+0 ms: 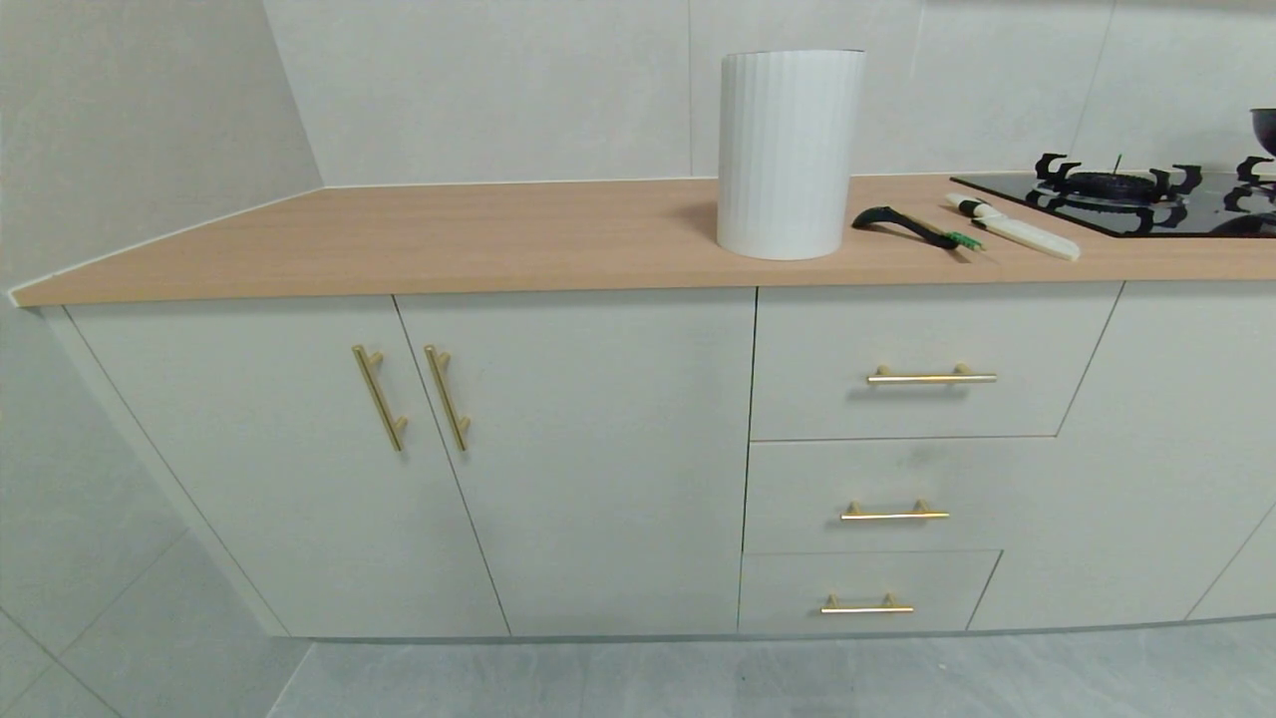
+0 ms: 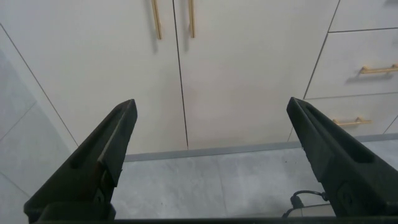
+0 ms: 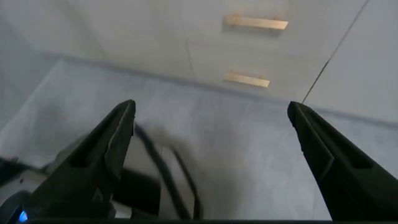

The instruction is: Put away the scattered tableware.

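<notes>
On the wooden surface [image 1: 449,234] a tall white ribbed holder [image 1: 788,150] stands upright. Just to its right lies a black-handled utensil [image 1: 912,227] with a green tip, then a white utensil [image 1: 1012,227], near the hob [image 1: 1126,199]. All sit well above the grippers, low by the floor [image 3: 236,137]. The left gripper [image 2: 211,112] faces the cupboard doors [image 2: 249,68], spread wide and empty. The right gripper [image 3: 211,109], before the drawers [image 3: 261,43], is spread wide too, holding nothing.

Hob [image 1: 1146,204] and dark vessel [image 1: 1264,128] run off the right edge — black utensil [image 1: 909,226] too small to identify.
</notes>
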Motion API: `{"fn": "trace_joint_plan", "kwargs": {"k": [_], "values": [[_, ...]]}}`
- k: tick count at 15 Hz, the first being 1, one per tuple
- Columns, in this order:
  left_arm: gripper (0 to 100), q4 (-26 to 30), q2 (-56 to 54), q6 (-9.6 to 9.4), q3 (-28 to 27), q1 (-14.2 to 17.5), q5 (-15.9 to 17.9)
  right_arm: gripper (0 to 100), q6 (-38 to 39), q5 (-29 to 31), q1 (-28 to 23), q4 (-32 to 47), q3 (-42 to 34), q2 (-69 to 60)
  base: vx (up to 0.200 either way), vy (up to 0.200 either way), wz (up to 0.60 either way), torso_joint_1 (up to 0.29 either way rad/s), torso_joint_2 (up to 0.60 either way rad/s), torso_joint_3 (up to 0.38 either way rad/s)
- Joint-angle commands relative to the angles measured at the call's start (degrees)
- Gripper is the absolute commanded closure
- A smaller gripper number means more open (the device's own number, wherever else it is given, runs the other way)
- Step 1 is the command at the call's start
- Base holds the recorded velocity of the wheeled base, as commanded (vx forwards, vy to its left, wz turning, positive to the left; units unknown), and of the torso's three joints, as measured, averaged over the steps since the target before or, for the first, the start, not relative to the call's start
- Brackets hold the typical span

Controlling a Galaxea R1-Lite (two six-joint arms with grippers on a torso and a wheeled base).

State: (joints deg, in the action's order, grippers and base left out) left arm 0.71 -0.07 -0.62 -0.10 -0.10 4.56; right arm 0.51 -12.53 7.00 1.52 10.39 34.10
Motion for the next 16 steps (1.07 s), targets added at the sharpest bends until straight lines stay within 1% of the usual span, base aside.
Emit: {"fn": "trace_joint_plan", "kwargs": {"k": [1,3,5,6,7,8,9,12,14,16], "values": [[0,0.0,0.1,0.01,0.0,0.0,0.0,0,-0.3,-0.1,1.4,-3.4,5.5,20.8,0.0,0.0,0.0,0.0,0.0,0.0],[0,0.0,0.1,0.01,0.0,0.0,0.0,0,-0.5,0.1,1.4,-8.7,8.8,31.4,0.0,0.0,0.0,0.0,0.0,0.0],[0,0.0,0.1,0.01,0.0,0.0,0.0,0,-0.5,0.0,1.5,-19.5,12.6,45.0,0.0,0.0,0.0,0.0,0.0,0.0],[0,0.0,0.1,0.01,0.0,0.0,0.0,0,-0.5,0.1,1.5,-23.8,13.3,49.4,0.0,0.0,0.0,0.0,0.0,0.0],[0,0.0,0.1,0.01,0.0,0.0,0.0,0,-0.5,0.1,1.5,-30.4,14.2,55.4,0.0,0.0,0.0,0.0,0.0,0.0],[0,0.0,0.1,0.01,0.0,0.0,0.0,0,-0.5,0.2,1.4,-34.6,15.9,60.6,0.0,0.0,0.0,0.0,0.0,0.0],[0,0.0,0.1,0.01,0.0,0.0,0.0,0,-0.5,0.2,1.4,-36.9,18.1,65.0,0.0,0.0,0.0,0.0,0.0,0.0],[0,0.0,0.1,-0.08,0.0,0.0,0.0,0,-0.3,0.2,1.3,-37.9,26.1,73.6,0.0,0.0,0.0,0.0,0.0,0.0],[0,0.0,0.1,0.01,0.0,0.0,0.0,0,-0.4,0.4,1.2,-39.1,27.4,77.5,0.0,0.0,0.0,0.0,0.0,0.0],[0,0.0,0.1,0.01,0.0,0.0,0.0,0,-0.2,1.3,1.0,-42.9,27.6,81.0,0.0,0.0,0.0,0.0,0.0,0.0]]}}
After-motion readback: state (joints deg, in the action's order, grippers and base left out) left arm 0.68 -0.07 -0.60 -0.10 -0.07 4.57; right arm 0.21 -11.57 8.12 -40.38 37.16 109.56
